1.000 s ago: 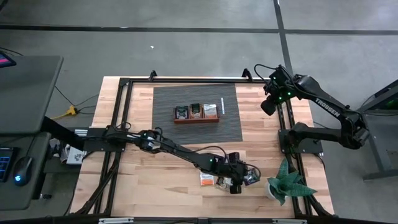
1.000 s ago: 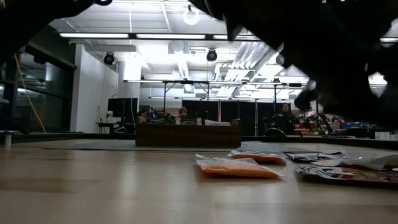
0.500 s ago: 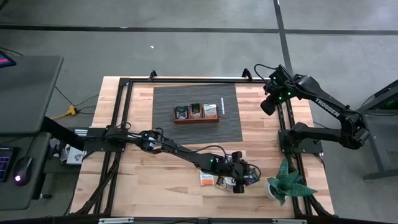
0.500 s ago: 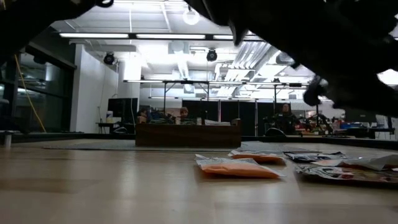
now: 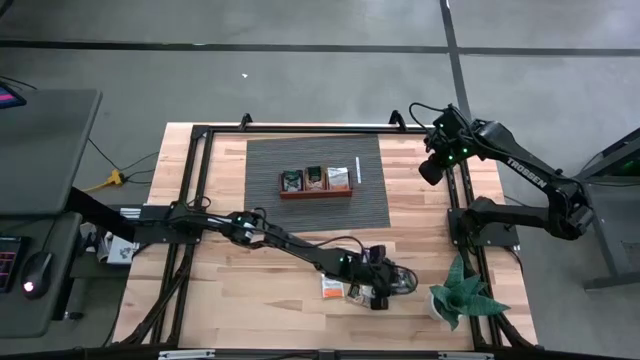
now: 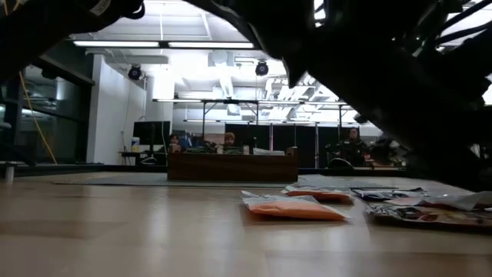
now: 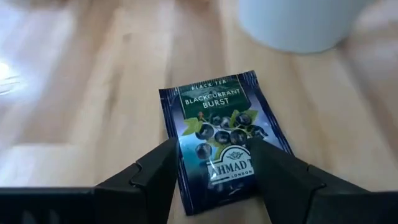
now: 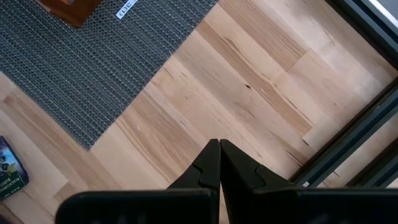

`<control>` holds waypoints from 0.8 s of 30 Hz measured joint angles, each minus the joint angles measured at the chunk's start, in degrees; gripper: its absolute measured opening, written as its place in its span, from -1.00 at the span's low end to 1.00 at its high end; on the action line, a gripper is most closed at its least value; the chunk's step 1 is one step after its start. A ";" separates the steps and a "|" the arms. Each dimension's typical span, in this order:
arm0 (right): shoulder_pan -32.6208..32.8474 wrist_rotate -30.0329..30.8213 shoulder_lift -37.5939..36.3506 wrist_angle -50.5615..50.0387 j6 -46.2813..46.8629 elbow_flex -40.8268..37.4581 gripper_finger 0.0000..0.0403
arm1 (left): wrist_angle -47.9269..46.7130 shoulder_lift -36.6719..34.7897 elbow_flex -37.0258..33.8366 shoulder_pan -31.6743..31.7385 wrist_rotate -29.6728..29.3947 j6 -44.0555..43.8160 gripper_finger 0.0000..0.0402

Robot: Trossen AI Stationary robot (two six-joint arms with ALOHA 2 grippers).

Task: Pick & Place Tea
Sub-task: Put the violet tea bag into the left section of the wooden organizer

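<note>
Several flat tea sachets lie on the wood near the table's near right: an orange one [image 5: 332,288] [image 6: 296,206], and darker ones [image 6: 430,209] beside it. A dark blue blackcurrant sachet [image 7: 224,134] lies flat there. My left gripper [image 5: 385,285] [image 7: 214,168] is open and slants down over it, one finger above each side of the sachet's nearer end. Whether the fingers touch it does not show. My right gripper [image 5: 432,170] [image 8: 219,146] hangs shut above the wood at the far right, beside the mat.
A brown wooden tray [image 5: 315,182] holding sachets stands on a grey woven mat [image 5: 315,150] at the far middle. A potted plant [image 5: 458,295] in a white pot [image 7: 298,22] stands just right of the sachets. Another dark sachet [image 8: 9,171] lies on the wood near the mat.
My left gripper has come down toward the sachets at the near right, staying open. In the low view the arm's dark bulk has sunk lower over the sachets. No sachet has moved.
</note>
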 joint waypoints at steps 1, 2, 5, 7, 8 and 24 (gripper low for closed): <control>0.00 0.01 0.00 -0.04 0.24 0.00 -1.00 | -1.73 -0.13 0.08 0.00 -1.41 0.00 -0.02; 0.00 0.00 0.00 -0.06 0.46 0.00 -1.00 | -3.09 -0.17 0.10 0.00 -2.72 -0.02 -0.02; 0.03 -0.01 -0.14 -0.34 0.56 0.00 -1.00 | -7.07 -0.25 0.13 0.60 -5.56 -0.90 -0.02; 0.11 -0.35 -0.17 -0.57 0.96 0.00 -1.00 | -8.12 -0.22 0.10 1.44 -6.31 -2.85 -0.02; 0.11 -0.91 -0.17 -0.87 1.27 0.00 -1.00 | -8.40 -0.19 0.09 2.02 -6.45 -4.07 -0.02; 6.58 -14.54 7.97 -2.89 10.47 0.00 -1.00 | -13.60 -0.25 -0.06 11.12 0.28 -14.78 -0.02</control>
